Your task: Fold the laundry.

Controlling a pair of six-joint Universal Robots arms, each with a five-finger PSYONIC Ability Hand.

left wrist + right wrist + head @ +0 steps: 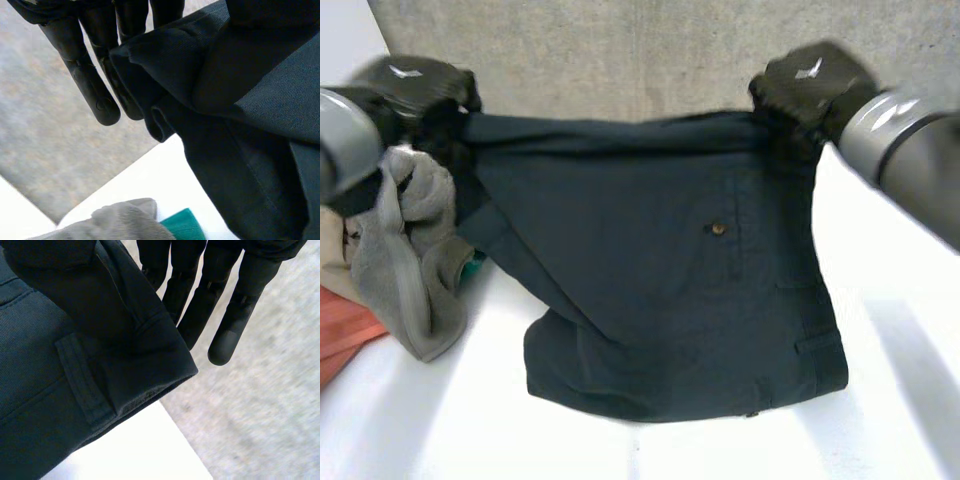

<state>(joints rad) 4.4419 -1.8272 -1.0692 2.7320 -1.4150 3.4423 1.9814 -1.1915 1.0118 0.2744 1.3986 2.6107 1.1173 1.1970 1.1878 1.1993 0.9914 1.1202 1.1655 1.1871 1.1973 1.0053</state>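
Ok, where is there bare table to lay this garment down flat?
Bare table right of the dark garment, below the right arm, and in front of its hem. The left is crowded: grey towel and orange cloth heaped beside the left hand.

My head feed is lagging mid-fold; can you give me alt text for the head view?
The left hand and right hand hold dark trousers up by the two top corners, the lower edge resting on the white table. A grey cloth and an orange cloth lie heaped beside the left arm.
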